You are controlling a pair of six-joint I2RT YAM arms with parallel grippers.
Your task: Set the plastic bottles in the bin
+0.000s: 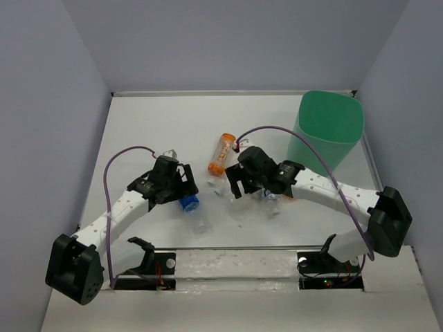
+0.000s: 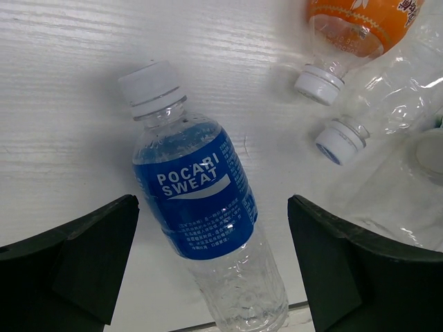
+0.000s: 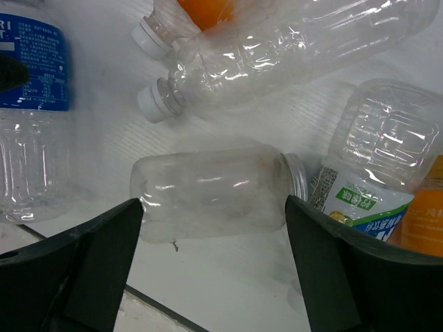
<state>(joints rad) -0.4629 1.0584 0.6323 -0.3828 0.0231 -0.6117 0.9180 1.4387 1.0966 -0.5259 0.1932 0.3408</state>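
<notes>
Bottles [image 1: 221,155] clustered centrally; bin [image 1: 331,117] far-right corner.

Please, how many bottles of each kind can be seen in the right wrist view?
Orange bottles: 2
Clear bottles, no label: 2
Blue-label bottle: 1
White-green-label bottle: 1
Total: 6

The bin [image 1: 331,128] — mint green, upright — is seen at the far right. Well apart from it, six bottles are laid on their sides in a cluster: a blue-labelled bottle [image 2: 197,207] with white cap, two orange bottles [image 1: 221,153], a long clear bottle [image 3: 297,48], a short clear bottle [image 3: 211,190] and a white-and-green-labelled bottle.
</notes>
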